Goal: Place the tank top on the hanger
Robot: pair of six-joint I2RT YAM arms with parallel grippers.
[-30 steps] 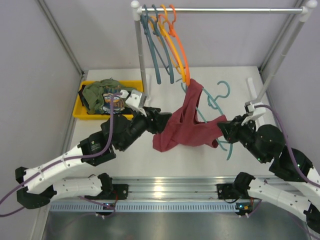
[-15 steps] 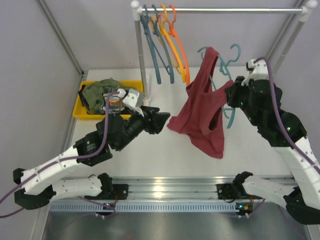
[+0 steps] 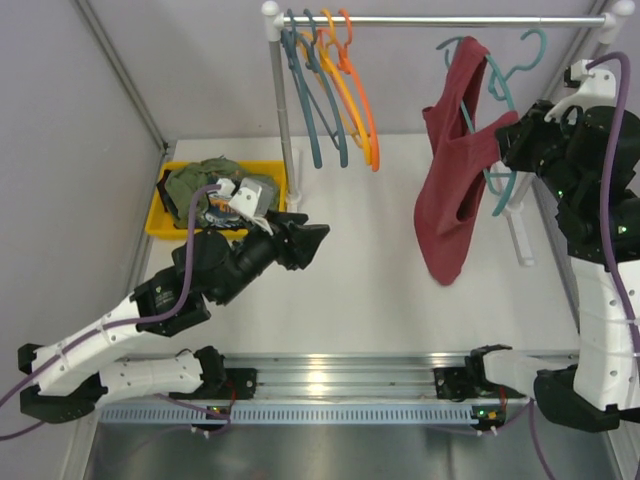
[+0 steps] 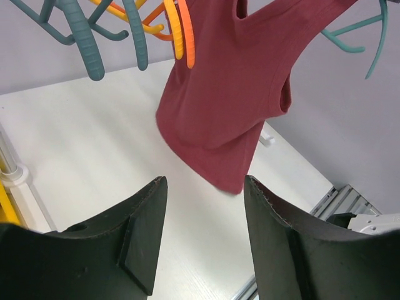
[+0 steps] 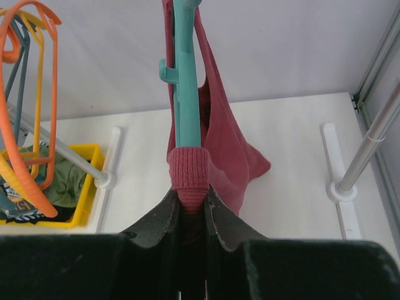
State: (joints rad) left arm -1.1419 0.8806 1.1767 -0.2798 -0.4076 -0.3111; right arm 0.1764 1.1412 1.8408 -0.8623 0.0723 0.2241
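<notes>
Tank top (image 3: 445, 200) hangs on hanger (image 5: 185, 94), pinched by right hand (image 5: 190, 197).

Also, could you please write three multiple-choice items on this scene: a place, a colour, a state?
1. Where is the olive-green fabric garment? A in the yellow plastic bin; B on the light teal plastic hanger; C in the left gripper.
2. What colour is the soft sleeveless tank top? A olive; B maroon; C orange.
3. The right gripper is: A open; B shut on the hanger; C out of view.
1A, it lies in the bin; 2B, maroon in every view; 3B, it clamps the hanger's strap-covered arm.
</notes>
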